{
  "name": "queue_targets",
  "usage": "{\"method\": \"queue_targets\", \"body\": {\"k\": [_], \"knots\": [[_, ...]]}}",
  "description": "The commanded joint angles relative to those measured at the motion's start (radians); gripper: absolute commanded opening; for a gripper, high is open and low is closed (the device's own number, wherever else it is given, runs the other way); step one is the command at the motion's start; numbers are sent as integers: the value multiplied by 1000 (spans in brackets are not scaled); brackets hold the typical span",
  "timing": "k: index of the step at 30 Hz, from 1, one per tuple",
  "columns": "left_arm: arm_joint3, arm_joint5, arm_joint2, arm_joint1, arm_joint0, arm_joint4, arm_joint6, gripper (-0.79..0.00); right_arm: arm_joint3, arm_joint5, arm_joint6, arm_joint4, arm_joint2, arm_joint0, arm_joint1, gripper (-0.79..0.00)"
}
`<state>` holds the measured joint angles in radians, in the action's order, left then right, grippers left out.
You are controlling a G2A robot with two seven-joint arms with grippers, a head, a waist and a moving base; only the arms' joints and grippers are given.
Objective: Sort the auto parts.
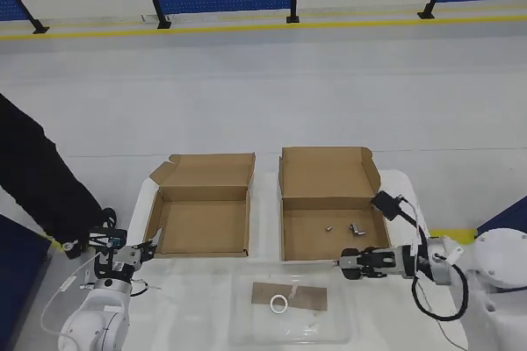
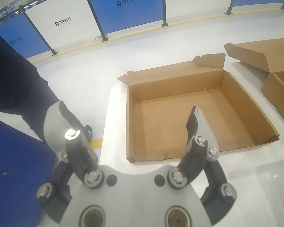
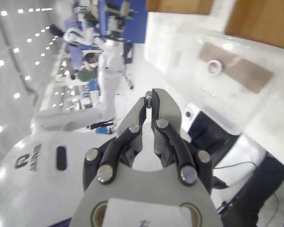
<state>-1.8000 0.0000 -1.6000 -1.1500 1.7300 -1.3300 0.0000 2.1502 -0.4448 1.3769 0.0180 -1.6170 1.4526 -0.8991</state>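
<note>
Two open cardboard boxes sit side by side mid-frame on the white desk (image 1: 265,211) in the top view; the left-hand box (image 1: 202,226) is bare, the right-hand box (image 1: 316,237) holds small metal parts (image 1: 357,230); lower centre, a clear tray (image 1: 246,329) carries a white ring (image 1: 279,304); left claw (image 1: 152,243) lower left, right claw (image 1: 341,261) lower right. Left wrist view: claw spread wide, released, facing the bare box. Right wrist view: claw clenched on a small screw (image 3: 148,101); the ring lies in the tray beyond.
</note>
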Motion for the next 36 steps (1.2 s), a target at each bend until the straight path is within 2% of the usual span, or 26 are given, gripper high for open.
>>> {"method": "queue_targets", "body": {"k": [1, 4, 12, 16, 23, 31, 36], "knots": [[0, 0, 0, 0, 0, 0, 0, 0, -16, -16, -17, 137, 51, 3, 16, -785], [0, 0, 0, 0, 0, 0, 0, 0, -18, -43, -45, 187, 104, -2, 32, -785], [0, 0, 0, 0, 0, 0, 0, 0, -17, -41, -52, 189, 105, -1, 31, -785], [0, 0, 0, 0, 0, 0, 0, 0, -41, -31, -78, 264, 161, -27, 33, -785], [0, 0, 0, 0, 0, 0, 0, 0, -189, -63, -64, 453, 351, -239, 25, -785], [0, 0, 0, 0, 0, 0, 0, 0, -435, -65, -66, 515, 550, -496, -8, -785], [0, 0, 0, 0, 0, 0, 0, 0, -604, -66, -68, 551, 687, -638, -43, -785]]}}
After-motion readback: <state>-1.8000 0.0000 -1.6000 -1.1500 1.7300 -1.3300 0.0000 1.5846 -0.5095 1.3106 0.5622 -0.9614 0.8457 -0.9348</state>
